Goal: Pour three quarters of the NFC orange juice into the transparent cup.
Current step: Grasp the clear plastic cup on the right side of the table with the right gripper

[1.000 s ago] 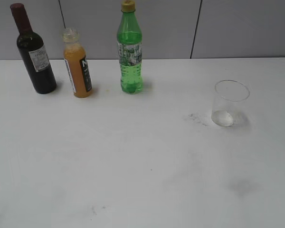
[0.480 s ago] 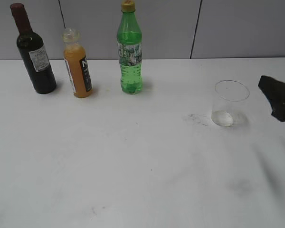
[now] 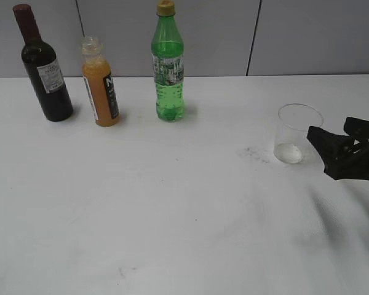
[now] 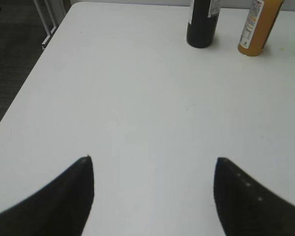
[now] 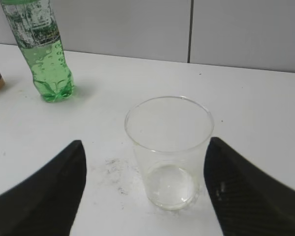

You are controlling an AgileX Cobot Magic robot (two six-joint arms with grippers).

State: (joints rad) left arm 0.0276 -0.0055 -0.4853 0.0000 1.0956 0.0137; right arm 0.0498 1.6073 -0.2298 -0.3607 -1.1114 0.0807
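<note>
Exterior view: NFC orange juice (image 3: 100,86) stands upright in the upper left of the frame, cap off, on the white table (image 3: 172,203). It sits between the dark wine bottle (image 3: 43,67) to its left and the green bottle (image 3: 168,64) further right, all three apart along the back edge. The transparent cup (image 3: 297,134) stands upright at right of centre, nothing orange in it (only a faint gleam at the bottom). Small dark smudge (image 3: 253,152) on the table just left of the cup.

Right gripper (image 3: 337,144) comes in from the right edge, jaws spread, just beside the cup and not touching it. Right wrist view confirms: cup (image 5: 168,150) is centred in the lower half of the frame between the two dark fingers (image 5: 49,189), visible gap only on the left, green bottle (image 5: 39,49) at upper left.

Left wrist view: left gripper (image 4: 154,160) has its jaws wide apart over bare table, holding nothing. Juice bottle (image 4: 259,27) and wine bottle (image 4: 203,22) are at the top right of that frame, well apart from the fingers.
</note>
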